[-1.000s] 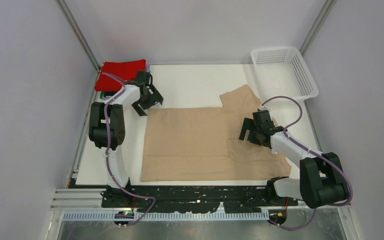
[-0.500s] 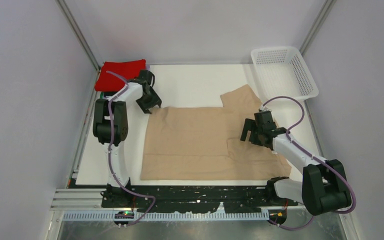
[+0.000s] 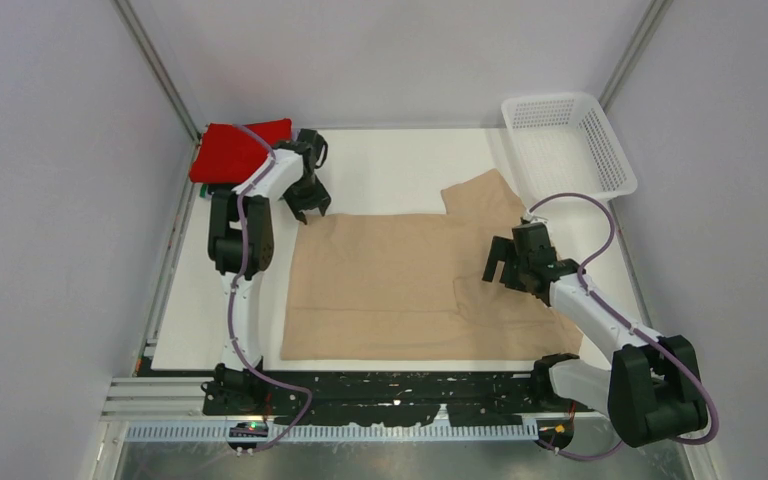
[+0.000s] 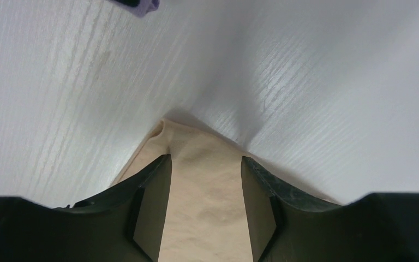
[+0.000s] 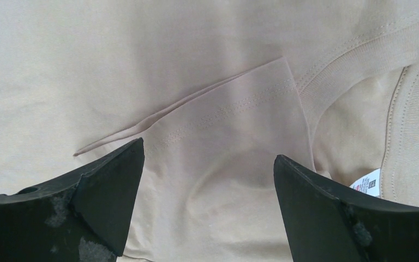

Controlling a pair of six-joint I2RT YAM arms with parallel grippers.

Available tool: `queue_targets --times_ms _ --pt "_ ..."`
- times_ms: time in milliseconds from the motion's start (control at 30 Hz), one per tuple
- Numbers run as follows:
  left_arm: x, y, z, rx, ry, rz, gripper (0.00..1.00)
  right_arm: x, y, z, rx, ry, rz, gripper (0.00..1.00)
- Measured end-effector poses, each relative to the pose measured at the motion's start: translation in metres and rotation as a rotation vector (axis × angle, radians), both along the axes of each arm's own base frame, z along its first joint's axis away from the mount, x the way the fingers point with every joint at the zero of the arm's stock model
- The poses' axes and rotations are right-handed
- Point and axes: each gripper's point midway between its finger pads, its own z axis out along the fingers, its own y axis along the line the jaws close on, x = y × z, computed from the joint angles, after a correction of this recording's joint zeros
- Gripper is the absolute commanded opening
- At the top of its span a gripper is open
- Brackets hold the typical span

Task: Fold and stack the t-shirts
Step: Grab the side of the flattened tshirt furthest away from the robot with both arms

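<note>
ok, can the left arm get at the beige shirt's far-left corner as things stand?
Probably yes. The left pincer sits right over that corner of the beige shirt, jaws half open on either side of the cloth, with nothing between. The red shirt lies farther back, clear of the corner.

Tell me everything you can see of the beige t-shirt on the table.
The beige t-shirt is soft cloth, lying flat and lightly creased on the white table, hem at the left, ribbed collar with a white label at the right. One sleeve is folded onto the body; the other sticks out at the far side. The left end effector, half open, straddles its far-left corner. The right end effector, open, hangs over the folded sleeve, contact unclear.
</note>
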Motion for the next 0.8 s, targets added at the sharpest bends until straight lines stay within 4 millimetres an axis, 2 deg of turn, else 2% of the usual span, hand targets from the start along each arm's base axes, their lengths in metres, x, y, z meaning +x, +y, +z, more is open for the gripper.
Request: queue_targets --times_ms 200,400,667,800 --pt "-0.007 0.005 0.001 0.036 0.040 0.025 0.54 -0.005 -0.005 -0.005 0.003 0.014 -0.015 0.95" --pt "-0.016 0.009 0.002 0.066 0.067 0.062 0.53 -0.011 -0.011 -0.021 0.015 0.080 -0.041 0.95" --pt "-0.016 0.007 -0.002 0.056 0.059 0.103 0.53 -0.007 -0.022 -0.020 0.080 0.077 -0.099 0.95" --pt "-0.020 0.005 -0.006 0.022 0.028 0.115 0.53 -0.006 -0.036 -0.019 0.107 0.073 -0.158 0.95"
